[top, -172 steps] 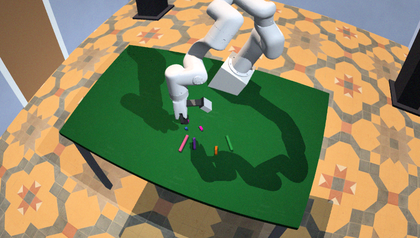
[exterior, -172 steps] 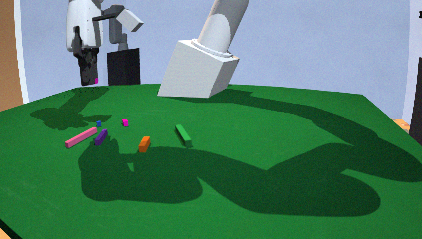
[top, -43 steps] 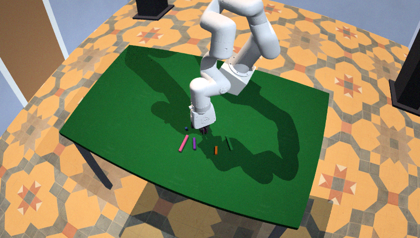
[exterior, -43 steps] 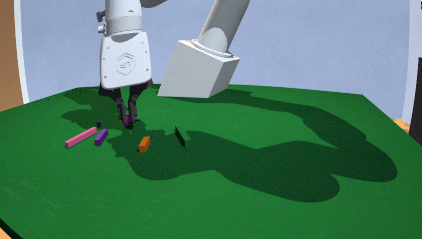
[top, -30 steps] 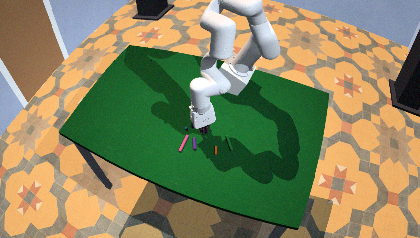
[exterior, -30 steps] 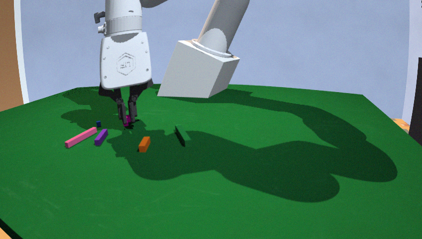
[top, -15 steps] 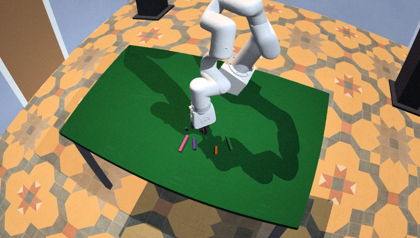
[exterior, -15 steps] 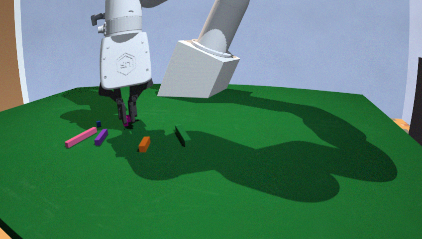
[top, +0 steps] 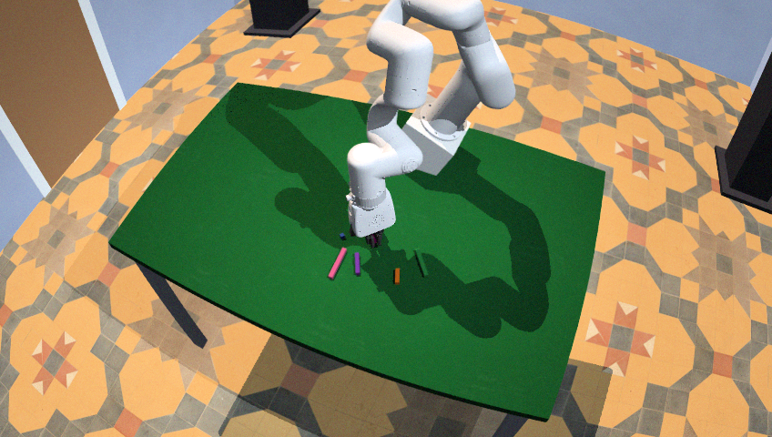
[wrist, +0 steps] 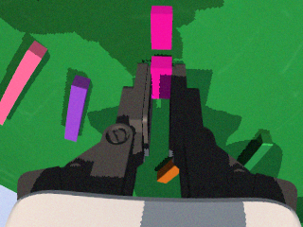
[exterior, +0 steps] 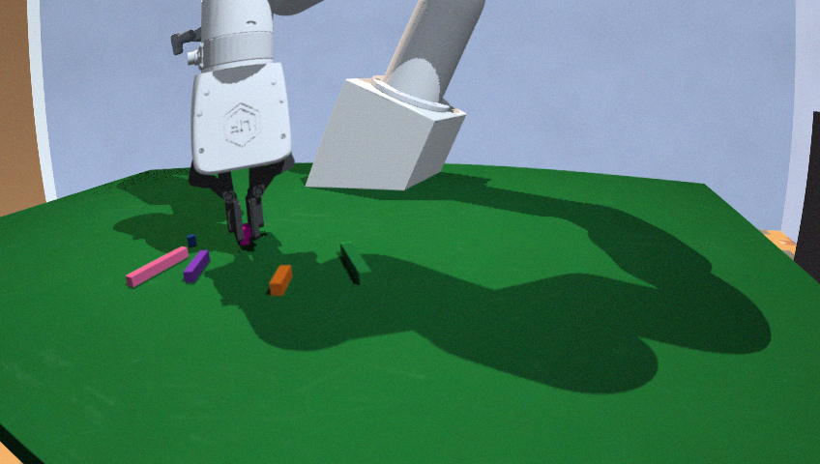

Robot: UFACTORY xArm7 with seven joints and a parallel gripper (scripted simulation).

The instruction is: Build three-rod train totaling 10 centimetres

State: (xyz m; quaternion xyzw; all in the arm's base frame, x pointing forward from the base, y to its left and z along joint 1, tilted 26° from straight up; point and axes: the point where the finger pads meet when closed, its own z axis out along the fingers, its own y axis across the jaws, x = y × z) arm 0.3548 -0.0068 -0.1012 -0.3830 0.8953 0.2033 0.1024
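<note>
My gripper (top: 374,240) (exterior: 246,242) (wrist: 161,83) points straight down, its fingertips close to the green table (top: 217,206) (exterior: 460,356). It is shut on a short magenta rod (exterior: 246,232) (wrist: 161,81). A second magenta rod (wrist: 161,28) lies just beyond the held one, nearly in line with it in the wrist view. A purple rod (top: 357,263) (exterior: 195,266) (wrist: 77,111) and a pink rod (top: 337,263) (exterior: 157,266) (wrist: 19,85) lie to the left. An orange rod (top: 397,275) (exterior: 280,279) (wrist: 167,173) lies in front of the gripper.
A green rod (top: 421,262) (exterior: 353,262) (wrist: 259,153) lies right of the orange one, in the arm's shadow. A small blue rod (top: 342,236) (exterior: 191,240) lies behind the pink one, left of the gripper. The arm's base stands at the table's back.
</note>
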